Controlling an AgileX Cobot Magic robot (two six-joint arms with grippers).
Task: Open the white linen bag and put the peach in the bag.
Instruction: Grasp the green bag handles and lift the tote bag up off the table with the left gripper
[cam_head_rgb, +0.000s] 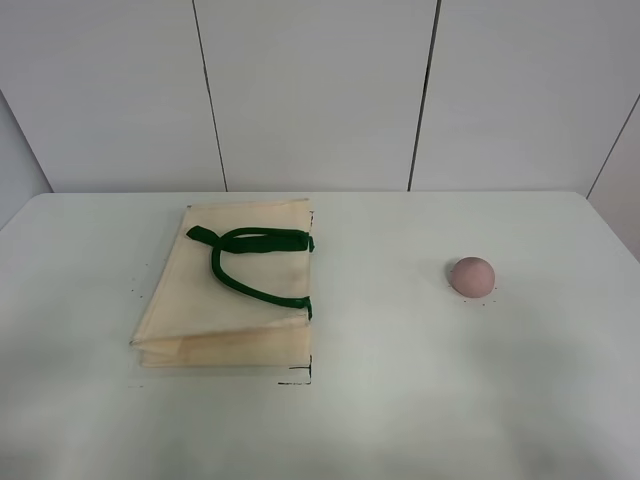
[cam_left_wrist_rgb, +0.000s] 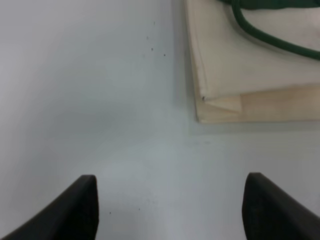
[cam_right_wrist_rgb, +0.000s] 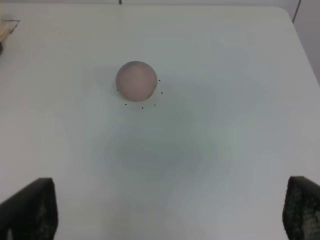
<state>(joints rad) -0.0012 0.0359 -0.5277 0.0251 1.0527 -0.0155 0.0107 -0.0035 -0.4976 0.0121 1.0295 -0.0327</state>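
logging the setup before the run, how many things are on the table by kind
Bags: 1, the flat cream cloth tote with dark green strap handles
Fruit: 1, the small round dusty-pink peach
Total: 2
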